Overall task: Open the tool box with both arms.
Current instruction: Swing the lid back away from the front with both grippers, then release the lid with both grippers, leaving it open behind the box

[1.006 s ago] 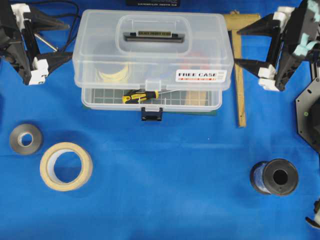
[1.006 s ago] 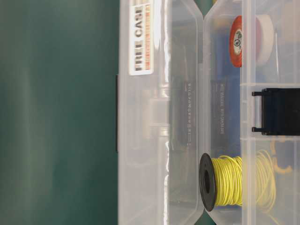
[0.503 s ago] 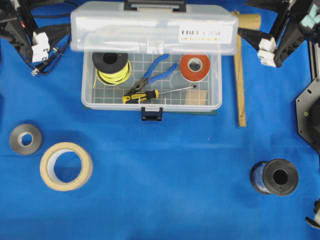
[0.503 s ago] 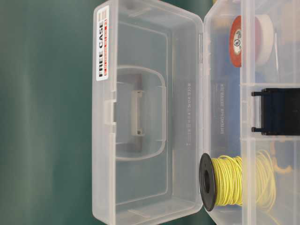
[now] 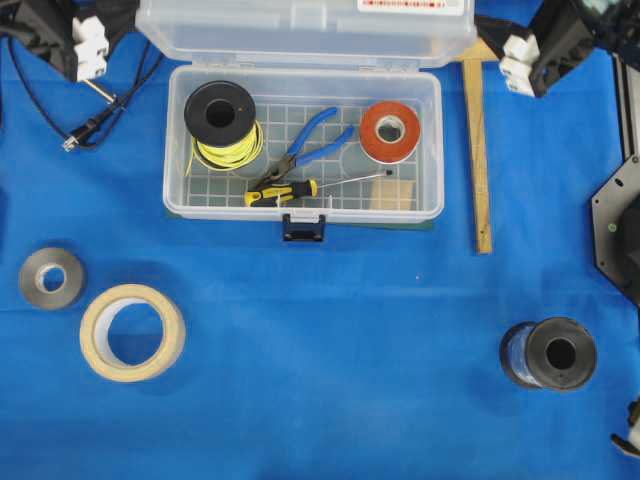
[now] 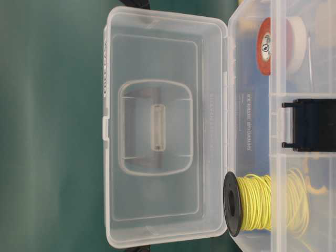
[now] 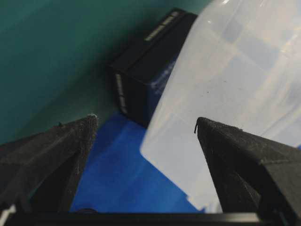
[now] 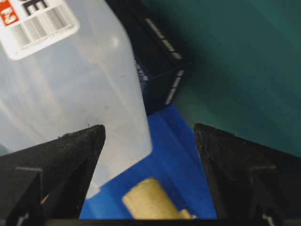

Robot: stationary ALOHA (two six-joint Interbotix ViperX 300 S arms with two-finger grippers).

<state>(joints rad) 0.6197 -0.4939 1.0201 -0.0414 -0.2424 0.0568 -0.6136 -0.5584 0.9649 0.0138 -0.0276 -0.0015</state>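
The clear tool box [image 5: 432, 150] lies open on the blue cloth. Its lid [image 5: 305, 30] stands about upright at the far edge, and the table-level view shows the lid's inside [image 6: 157, 52]. The base holds a yellow wire spool [image 5: 222, 120], blue pliers [image 5: 315, 135], a screwdriver [image 5: 285, 192] and red tape [image 5: 390, 130]. The black latch [image 5: 303, 228] hangs at the front. My left gripper [image 7: 145, 120] is open beside the lid's left end [image 7: 235, 70]. My right gripper [image 8: 149, 127] is open beside the lid's right end [image 8: 70, 84]. Both grippers sit at the overhead view's top corners, the left [image 5: 70, 40] and the right [image 5: 540, 45].
A wooden square [image 5: 480, 150] lies right of the box. A grey roll [image 5: 50, 277] and a masking tape roll [image 5: 132, 332] lie front left. A black spool [image 5: 550, 353] stands front right. A cable [image 5: 90, 120] trails at the far left. A black box [image 7: 146, 70] sits behind the lid.
The lid has swung from partly raised over the base to about upright. Both grippers have moved toward the far edge with it.
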